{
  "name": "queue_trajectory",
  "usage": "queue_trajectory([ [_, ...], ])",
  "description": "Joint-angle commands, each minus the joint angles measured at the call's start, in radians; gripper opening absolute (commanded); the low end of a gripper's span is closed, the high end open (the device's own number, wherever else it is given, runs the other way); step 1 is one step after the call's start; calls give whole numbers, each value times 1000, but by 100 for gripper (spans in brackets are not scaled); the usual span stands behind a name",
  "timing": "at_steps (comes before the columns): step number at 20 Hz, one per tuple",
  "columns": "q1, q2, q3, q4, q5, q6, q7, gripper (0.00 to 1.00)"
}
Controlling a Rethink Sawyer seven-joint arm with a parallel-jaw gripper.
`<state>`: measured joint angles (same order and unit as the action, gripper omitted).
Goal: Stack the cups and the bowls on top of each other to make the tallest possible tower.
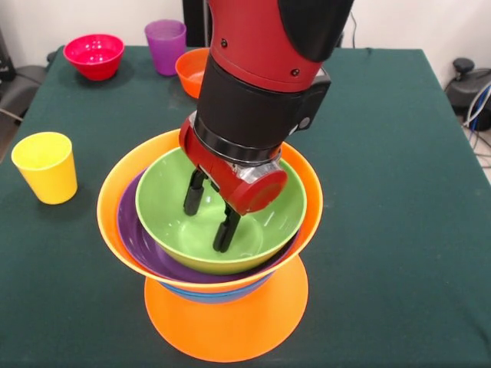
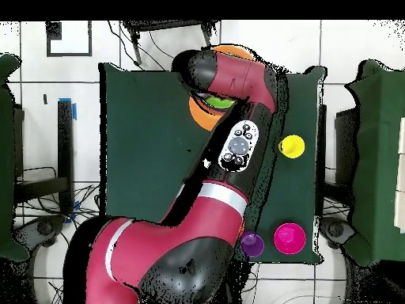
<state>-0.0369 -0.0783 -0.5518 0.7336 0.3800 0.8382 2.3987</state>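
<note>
The tower stands near the table's front edge. It starts from an upturned large orange bowl (image 1: 230, 326), then a blue bowl (image 1: 211, 294) with only its edge showing, a second large orange bowl (image 1: 115, 192), a purple bowl (image 1: 138, 238) and a green bowl (image 1: 265, 230) on top. My gripper (image 1: 209, 215) hangs inside the green bowl, open, with nothing between its fingers. The yellow cup (image 1: 46, 165) stands to the left. The purple cup (image 1: 166, 46) stands at the back. In the overhead view the arm hides most of the tower (image 2: 202, 115) and the gripper.
A pink-red bowl (image 1: 93, 55) sits at the back left beside the purple cup. A small orange-red bowl (image 1: 190, 70) is partly hidden behind the arm. The overhead view shows the yellow cup (image 2: 292, 146), the purple cup (image 2: 252, 244) and the pink-red bowl (image 2: 288, 237). No teal bowl shows.
</note>
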Motion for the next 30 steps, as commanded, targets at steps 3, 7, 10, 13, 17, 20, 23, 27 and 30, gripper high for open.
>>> queue_trajectory([
  [3,20,-6,138,104,-55,-35,-22,100],
  [7,20,-14,139,113,-56,-31,-20,100],
  [10,25,-23,141,128,-57,-34,-19,100],
  [13,26,-24,142,131,-58,-37,-17,100],
  [17,28,-27,142,137,-58,-39,-16,100],
  [20,33,-30,142,146,-58,-46,-9,100],
  [23,32,-28,140,142,-58,-45,-9,100],
  [27,33,-30,137,140,-59,-42,-11,100],
  [30,33,-31,136,142,-59,-40,-11,100],
])
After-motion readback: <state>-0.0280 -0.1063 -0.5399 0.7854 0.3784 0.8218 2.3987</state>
